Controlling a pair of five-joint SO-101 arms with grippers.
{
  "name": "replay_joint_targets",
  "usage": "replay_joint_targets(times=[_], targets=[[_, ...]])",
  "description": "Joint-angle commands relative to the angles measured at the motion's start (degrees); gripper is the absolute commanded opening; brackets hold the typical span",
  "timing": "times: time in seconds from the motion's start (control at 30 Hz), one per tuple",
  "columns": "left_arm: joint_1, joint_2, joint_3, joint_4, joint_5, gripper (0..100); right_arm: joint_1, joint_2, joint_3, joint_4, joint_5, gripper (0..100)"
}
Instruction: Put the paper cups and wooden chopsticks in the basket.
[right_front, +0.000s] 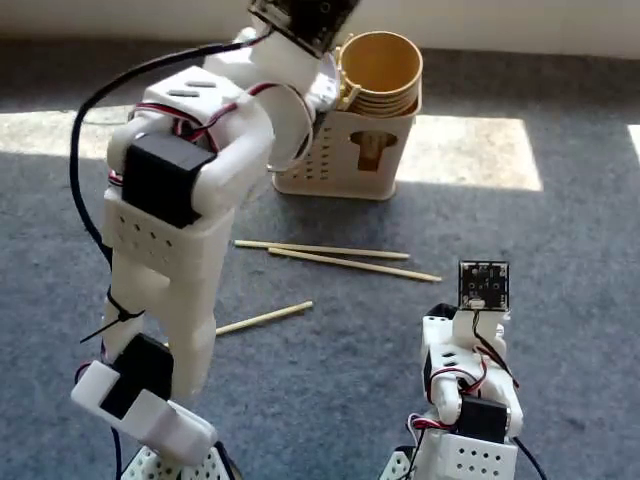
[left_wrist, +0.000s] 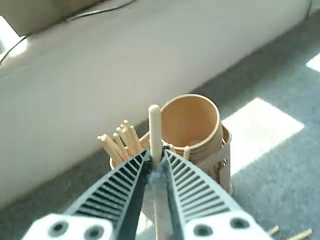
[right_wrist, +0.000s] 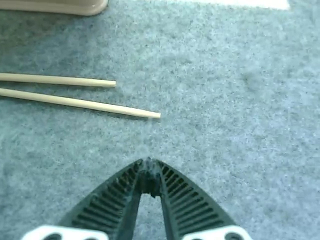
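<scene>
Paper cups (right_front: 380, 65) stand nested in one stack inside the basket (right_front: 350, 160), which sits at the far centre of the grey carpet (right_front: 560, 300) in the high view. The left arm (right_front: 190, 220) extends from the near left up to the basket's left rim, with its wrist camera over that rim. A pair of chopsticks (right_front: 320, 249) lies nearly parallel on the carpet, just on the near side of the basket. A single chopstick (right_front: 265, 318) lies nearer and further left, apart from the pair. The right arm (right_front: 470, 400) sits folded at the near right. Left wrist view: the left gripper (left_wrist: 155, 159) is pinched on a held chopstick (left_wrist: 155, 127), which stands up between the fingertips above the basket. Below it the cup stack fills one side of the basket, and a bundle of chopsticks (left_wrist: 120, 142) stands upright in the other side, beside the cups. Right wrist view: the right gripper (right_wrist: 148, 172) has its jaws pressed together with nothing between them, over bare carpet. The pair of chopsticks lies ahead of it on the carpet, not touching it, with the basket's base further off.
</scene>
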Motion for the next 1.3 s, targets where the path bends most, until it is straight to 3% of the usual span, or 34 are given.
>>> replay_joint_targets(times=[0.0,0.4,0.5,0.7,1.0,1.17,1.27], targets=[[-5.0,-0.1,-2.2,-9.9,6.2,1,0.7,-0.5,7.2,0.0,0.2,0.6],[-7.5,2.9,-1.6,-30.4,14.0,1,0.7,-0.5,7.2,0.0,0.2,0.6],[-9.7,6.2,-1.5,-33.2,14.9,1,0.7,-0.5,7.2,0.0,0.2,0.6],[-14.9,12.4,-1.6,-37.8,23.8,1,0.7,-0.5,7.2,0.0,0.2,0.6],[-17.3,18.6,-1.5,-37.2,25.4,2,0.7,-0.5,7.2,0.0,0.2,0.6],[-16.0,17.5,-2.1,-26.8,25.4,17,0.7,-0.5,7.2,0.0,0.2,0.6],[-15.0,15.3,-3.4,-20.7,25.0,18,0.7,-0.5,7.2,0.0,0.2,0.6]])
